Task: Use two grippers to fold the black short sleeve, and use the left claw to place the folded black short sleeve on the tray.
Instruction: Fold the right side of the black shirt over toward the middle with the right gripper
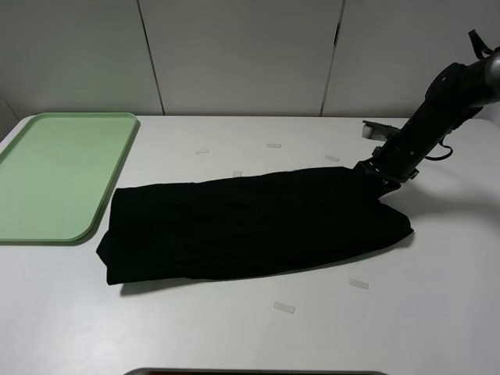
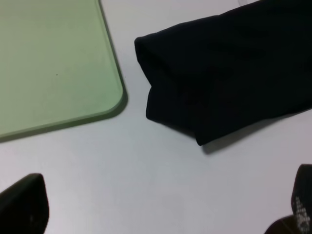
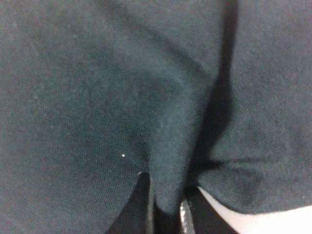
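Fold step in hand. Right pincer (image 1: 381, 176) clenched on ridge of black short sleeve (image 1: 250, 226); shirt stretches from it toward tray (image 1: 55, 172). Left claw (image 2: 161, 212) released, above bare table (image 2: 146, 170), shirt's other end just ahead. Next, likely: right claw alone drags the shirt, then lets go.

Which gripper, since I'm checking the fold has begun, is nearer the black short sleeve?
Right. The right gripper is shut on the right end of the black short sleeve; the left gripper hovers open off its other end, near the tray, touching nothing.
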You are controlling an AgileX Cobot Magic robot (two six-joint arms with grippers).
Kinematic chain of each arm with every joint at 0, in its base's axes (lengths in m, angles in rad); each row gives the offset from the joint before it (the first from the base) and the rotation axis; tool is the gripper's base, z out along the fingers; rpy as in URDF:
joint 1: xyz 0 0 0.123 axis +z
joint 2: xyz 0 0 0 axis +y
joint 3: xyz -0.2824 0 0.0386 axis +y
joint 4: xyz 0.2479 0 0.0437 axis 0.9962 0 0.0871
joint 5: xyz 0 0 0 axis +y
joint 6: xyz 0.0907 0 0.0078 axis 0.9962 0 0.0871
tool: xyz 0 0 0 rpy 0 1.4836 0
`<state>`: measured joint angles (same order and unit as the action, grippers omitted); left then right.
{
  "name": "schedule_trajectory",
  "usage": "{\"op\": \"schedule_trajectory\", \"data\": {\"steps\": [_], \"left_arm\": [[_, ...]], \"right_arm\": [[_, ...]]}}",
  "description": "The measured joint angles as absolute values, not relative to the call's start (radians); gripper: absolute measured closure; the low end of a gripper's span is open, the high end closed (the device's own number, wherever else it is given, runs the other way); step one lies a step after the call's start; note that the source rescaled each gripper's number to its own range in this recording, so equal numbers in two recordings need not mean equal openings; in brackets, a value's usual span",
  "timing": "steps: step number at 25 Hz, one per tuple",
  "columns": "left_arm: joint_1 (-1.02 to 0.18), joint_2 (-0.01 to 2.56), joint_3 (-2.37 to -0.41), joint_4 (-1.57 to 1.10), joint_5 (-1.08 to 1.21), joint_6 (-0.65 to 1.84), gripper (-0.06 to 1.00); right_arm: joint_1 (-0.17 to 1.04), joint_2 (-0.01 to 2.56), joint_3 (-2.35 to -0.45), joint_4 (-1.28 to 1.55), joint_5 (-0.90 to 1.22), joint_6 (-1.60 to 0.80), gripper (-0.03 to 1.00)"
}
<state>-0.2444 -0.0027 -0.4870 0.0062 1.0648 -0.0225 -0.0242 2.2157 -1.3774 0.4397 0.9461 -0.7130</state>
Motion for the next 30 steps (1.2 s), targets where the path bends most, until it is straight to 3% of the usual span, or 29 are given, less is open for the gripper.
{"op": "schedule_trajectory", "data": {"steps": [17,30], "left_arm": [[-0.244,-0.003,-0.487,0.006,1.065,-0.023,-0.06],[-0.244,-0.003,-0.487,0.006,1.065,-0.023,-0.06]], "right_arm": [[-0.024,2.190,-1.500,-0.340,0.928,0.095,0.92],[0.133,2.174,-1.609,-0.415,1.102,0.246,0.92]]}}
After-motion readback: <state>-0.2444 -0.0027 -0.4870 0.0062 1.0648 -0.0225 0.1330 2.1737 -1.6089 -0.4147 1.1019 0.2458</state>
